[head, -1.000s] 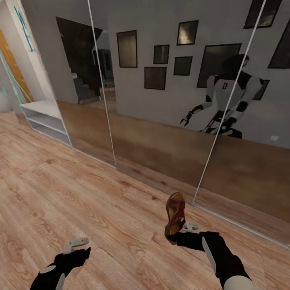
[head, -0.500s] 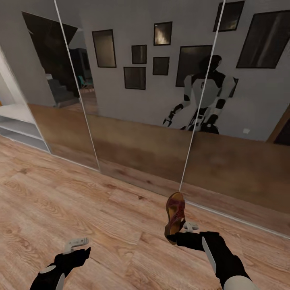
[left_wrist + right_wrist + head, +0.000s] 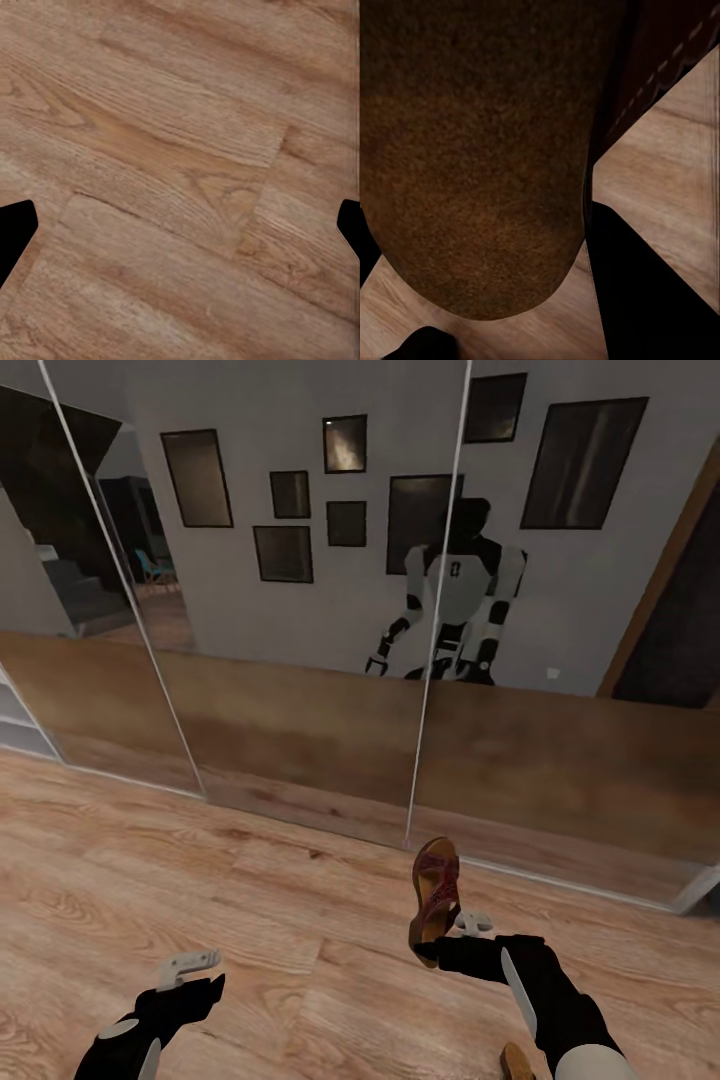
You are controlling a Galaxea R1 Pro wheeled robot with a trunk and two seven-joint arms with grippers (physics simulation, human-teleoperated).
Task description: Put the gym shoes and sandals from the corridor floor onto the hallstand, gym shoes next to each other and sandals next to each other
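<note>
One sandal [image 3: 435,900] is clamped in the right claw [image 3: 452,940], held at the heel end, lifted off the corridor floor [image 3: 250,880]. Its long axis runs up and away from the claw, toe toward the mirrored doors [image 3: 300,660]; sole fills the right wrist view [image 3: 472,165]. Left claw [image 3: 188,964] hangs w/ fingers apart, holding nothing, over bare planks. A tan-brown bit [image 3: 516,1062] by the right forearm is prob. the 2nd sandal, too cropped to confirm. A sliver of pale shelving [image 3: 15,725] sits far left, and the view is turning away from it.
</note>
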